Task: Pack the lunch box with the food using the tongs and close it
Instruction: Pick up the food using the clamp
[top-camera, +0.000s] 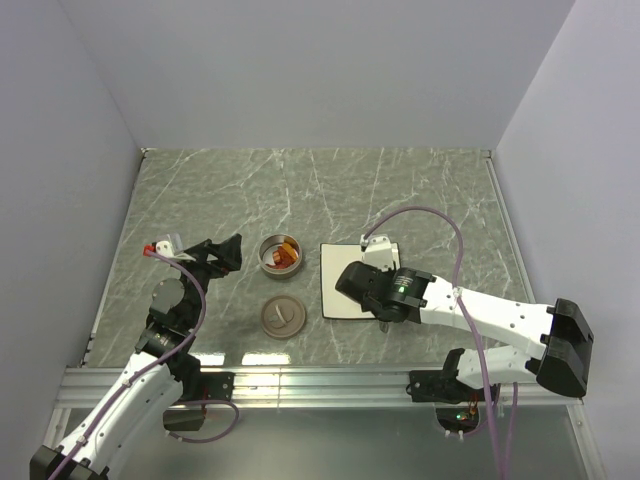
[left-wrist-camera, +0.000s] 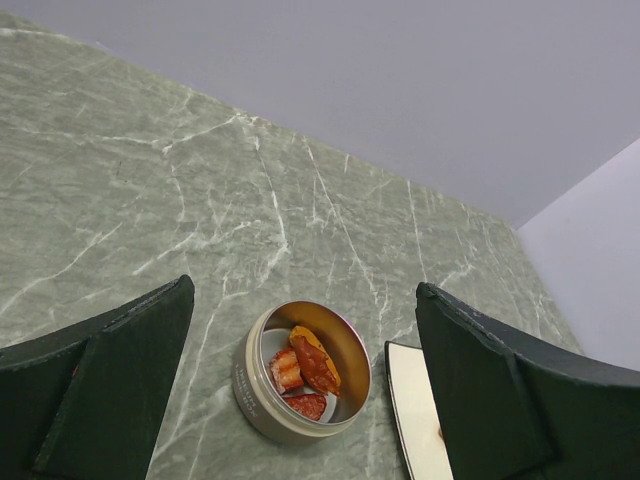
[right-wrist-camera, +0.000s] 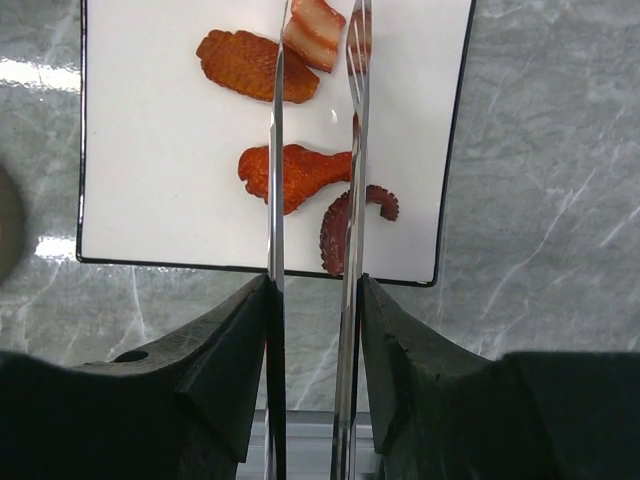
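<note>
Right gripper (right-wrist-camera: 315, 290) is grasping the tongs (right-wrist-camera: 277, 150): its two black fingers press on the outsides of the two thin arms, which run forward side by side with a narrow gap between them, out over the white plate (right-wrist-camera: 150, 200). I count one pair of tongs; its tips pass out of my wrist view at the top. On the plate I count four pieces of food (right-wrist-camera: 295, 175): a drumstick shape crossed by the left arm, a curved dark red piece under the right arm, a flat orange piece and a striped piece farther out. A reddish patch along the right arm could be a fifth; I cannot tell. Left gripper (top-camera: 232, 253) is released, jaws spread wide, holding nothing, with the one lunch box (left-wrist-camera: 300, 370) on the counter (left-wrist-camera: 150, 180) just ahead, framed between its fingers. Inside the tin I make out at least three overlapping pieces. Its single lid (top-camera: 282, 316) lies flat on the counter on the near side of the tin, apart from it and left of the plate.
</note>
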